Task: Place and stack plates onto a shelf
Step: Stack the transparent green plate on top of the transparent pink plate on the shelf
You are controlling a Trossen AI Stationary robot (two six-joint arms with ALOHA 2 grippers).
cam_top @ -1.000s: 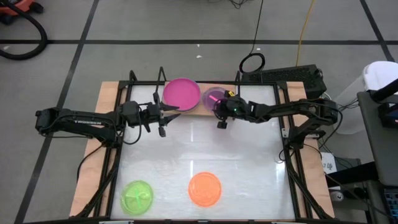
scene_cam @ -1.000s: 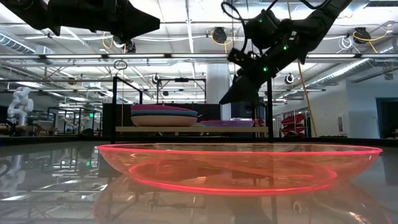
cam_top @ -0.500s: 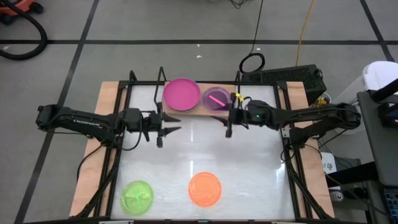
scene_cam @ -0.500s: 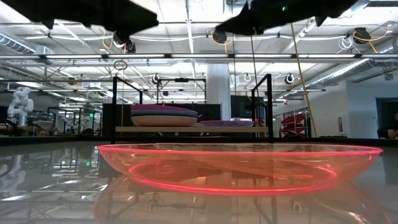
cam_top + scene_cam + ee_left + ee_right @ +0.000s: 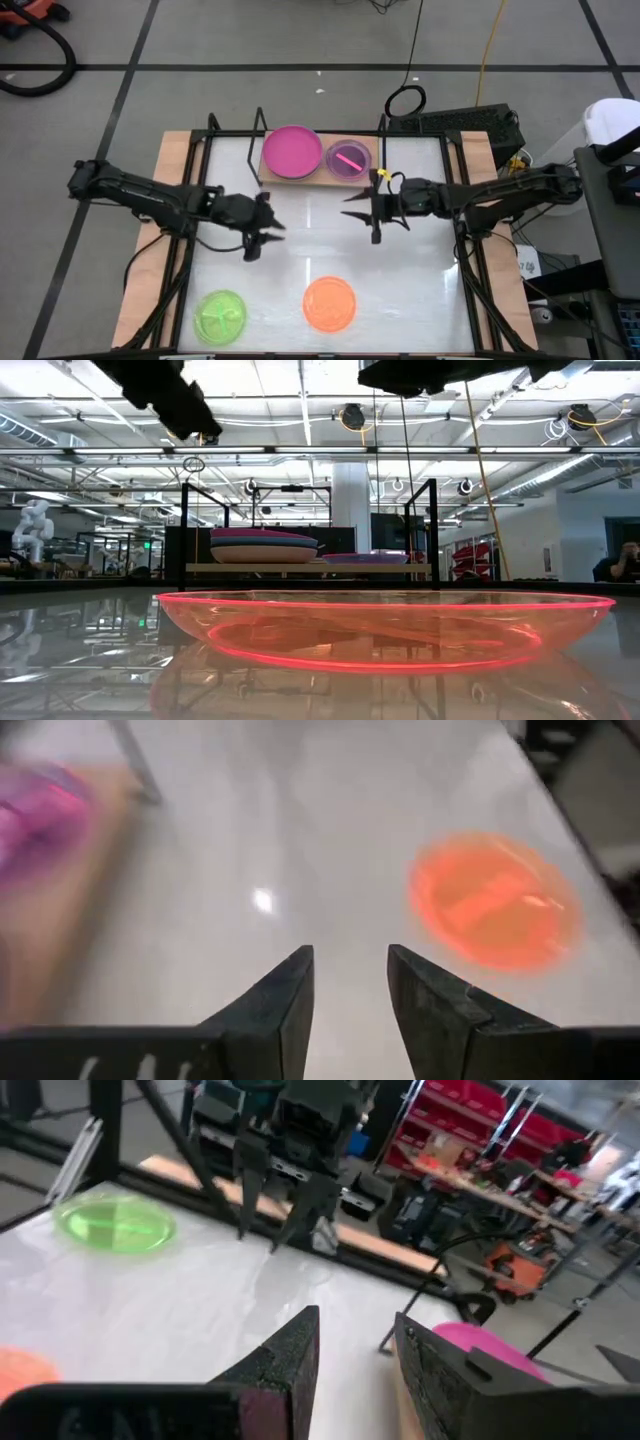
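Observation:
The shelf [image 5: 312,176], a light-wood board, stands along the table's far edge. On it lies a stack of plates with a magenta one on top [image 5: 292,152] [image 5: 264,546]. A smaller translucent purple plate [image 5: 348,160] [image 5: 365,558] lies on the board beside the stack. An orange plate [image 5: 329,304] [image 5: 495,900] and a lime green plate [image 5: 221,316] [image 5: 115,1223] lie flat on the white tabletop near its near edge. My left gripper [image 5: 268,232] [image 5: 350,990] hovers open over mid-table, tipped downward. My right gripper [image 5: 352,208] [image 5: 355,1350] hovers open, about level, facing it.
Black frame uprights [image 5: 261,125] stand at the shelf's ends and thin black posts line the table's sides. Bare white tabletop [image 5: 320,255] lies between the shelf and the two near plates. A person [image 5: 620,560] sits far off in the room behind.
My right gripper has drawn back from the purple plate on the shelf, rising and swinging toward the table's near edge. That plate stays on the board. My left gripper has swung from beside the shelf toward the near edge and tipped its fingers downward.

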